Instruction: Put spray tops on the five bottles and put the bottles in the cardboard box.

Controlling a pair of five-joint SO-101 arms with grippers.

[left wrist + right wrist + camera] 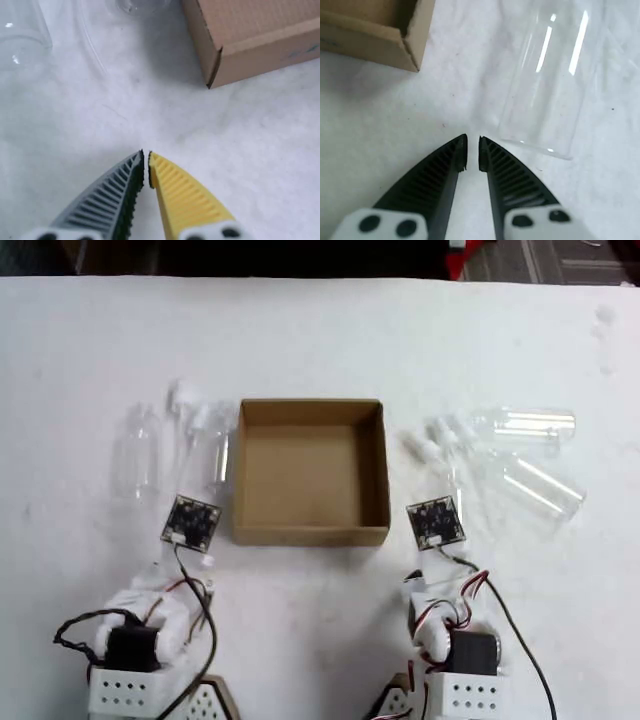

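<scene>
The open cardboard box (311, 471) sits mid-table with nothing inside. Two clear bottles (135, 450) (207, 448) lie left of it, with a white spray top (184, 395) by the nearer one's neck. Right of the box lie more clear bottles (527, 423) (536, 486) and loose spray tops (430, 438). My left gripper (146, 161), grey and yellow fingers shut and holding nothing, hovers over bare table near the box's front-left corner (212, 75). My right gripper (472, 150), black fingers slightly apart, is near the box's front-right corner (412, 60), beside a clear bottle (552, 85).
Both arm bases (130, 660) (455, 660) stand at the table's front edge, cables trailing. A white cloth (320, 340) covers the table. Open space lies behind the box and between the arms. The table's far edge meets a dark floor.
</scene>
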